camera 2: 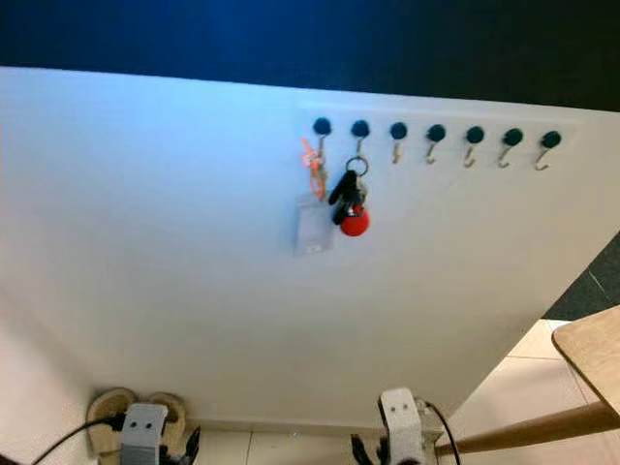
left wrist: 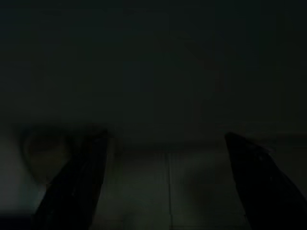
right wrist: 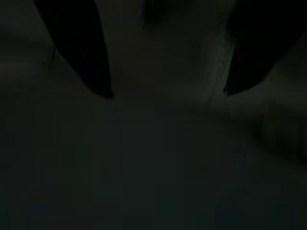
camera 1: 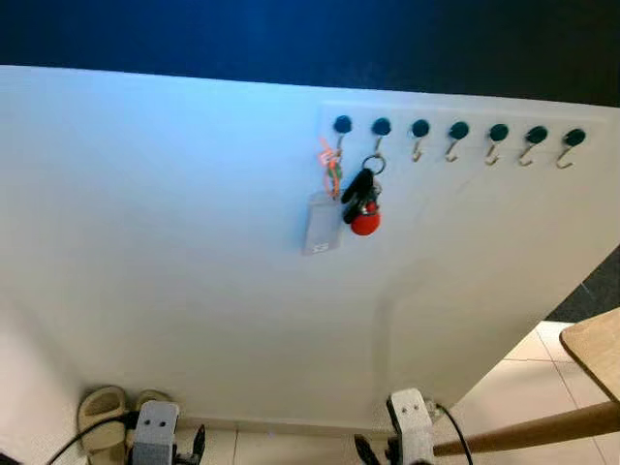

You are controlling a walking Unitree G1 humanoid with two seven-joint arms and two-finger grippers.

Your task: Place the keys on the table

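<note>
While both grippers (left wrist: 165,143) (right wrist: 165,91) hang spread, keys (camera 1: 361,201) on second hook (camera 1: 380,129), wooden table (camera 1: 596,351) right.

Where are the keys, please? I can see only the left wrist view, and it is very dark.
Observer: The keys, with a red fob, hang on the second hook from the left in a row of hooks on the white wall ahead.
Operator: Thank you. Is anything hanging next to them?
Observer: Yes, a pale card tag on an orange loop hangs from the first hook, just left of the keys.
Operator: And where is the table?
Observer: A wooden table edge shows low on the right, well below the hooks.
Operator: Is the other claw free?
Observer: The right claw hangs low, open, with nothing between its fingers.
</note>
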